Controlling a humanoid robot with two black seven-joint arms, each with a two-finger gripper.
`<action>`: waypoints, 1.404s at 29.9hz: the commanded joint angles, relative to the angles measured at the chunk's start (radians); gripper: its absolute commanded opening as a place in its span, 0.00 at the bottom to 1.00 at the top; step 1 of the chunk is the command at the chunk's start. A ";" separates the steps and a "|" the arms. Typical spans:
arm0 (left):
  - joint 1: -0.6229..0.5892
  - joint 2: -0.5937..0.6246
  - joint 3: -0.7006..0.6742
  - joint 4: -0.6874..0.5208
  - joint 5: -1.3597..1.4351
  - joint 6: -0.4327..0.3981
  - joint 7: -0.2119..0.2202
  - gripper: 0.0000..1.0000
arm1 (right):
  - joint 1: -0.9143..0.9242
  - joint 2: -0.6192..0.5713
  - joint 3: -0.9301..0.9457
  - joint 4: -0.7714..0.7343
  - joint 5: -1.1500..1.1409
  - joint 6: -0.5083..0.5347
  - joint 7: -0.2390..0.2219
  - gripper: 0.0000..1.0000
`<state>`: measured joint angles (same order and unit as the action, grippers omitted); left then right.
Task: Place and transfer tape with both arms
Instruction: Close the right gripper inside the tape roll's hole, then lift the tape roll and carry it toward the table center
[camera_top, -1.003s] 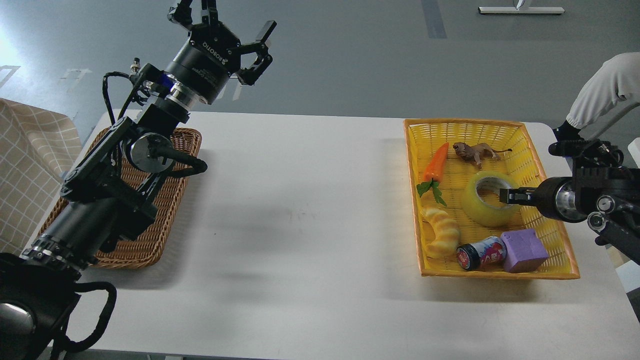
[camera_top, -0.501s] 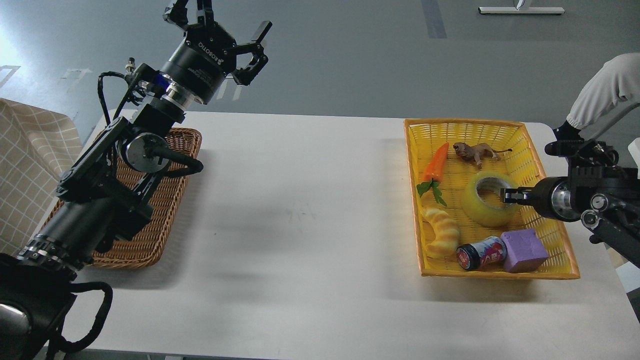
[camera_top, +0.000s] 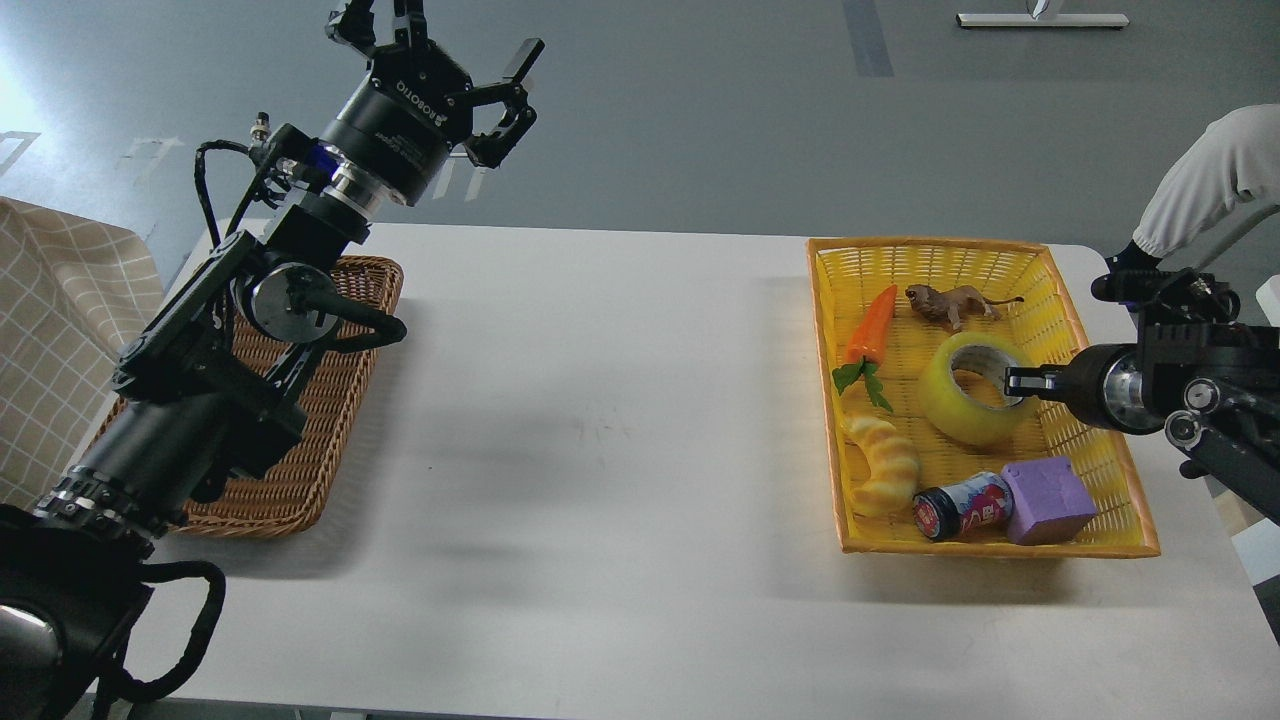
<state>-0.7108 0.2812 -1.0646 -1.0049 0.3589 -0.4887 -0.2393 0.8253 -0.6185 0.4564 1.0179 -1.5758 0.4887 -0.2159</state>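
Yellow tape (camera_top: 972, 390) sat tilted in the yellow basket (camera_top: 1110, 480) at right of frame, the right gripper (camera_top: 1022, 381) clamped on its rim, seemingly to lift it; at upper left the left gripper (camera_top: 440, 35) waited, fingers apart, probably for the handover

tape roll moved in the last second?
Yes. The tape has tipped and risen slightly toward the lion toy, held by the right gripper, within the yellow basket.

Translucent yellow tape (camera_top: 968, 398) with grey-white core, yellow basket (camera_top: 1090, 300), orange carrot (camera_top: 873, 323), purple block (camera_top: 1047, 500), brown wicker tray (camera_top: 330, 420), white table (camera_top: 620, 420), beige checked cloth (camera_top: 60, 320)
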 joint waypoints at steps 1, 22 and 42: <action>-0.002 -0.002 0.000 0.000 0.000 0.000 0.000 0.98 | 0.026 -0.023 0.005 0.021 0.002 0.000 0.001 0.00; -0.006 0.003 0.000 0.000 0.003 0.000 0.000 0.98 | 0.265 -0.003 0.005 0.151 0.077 0.000 0.007 0.00; -0.007 0.001 -0.002 -0.003 0.003 0.000 0.003 0.98 | 0.324 0.416 -0.153 0.010 0.076 0.000 -0.002 0.00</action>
<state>-0.7165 0.2835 -1.0646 -1.0081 0.3621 -0.4887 -0.2363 1.1420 -0.2579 0.3334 1.0565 -1.5020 0.4887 -0.2181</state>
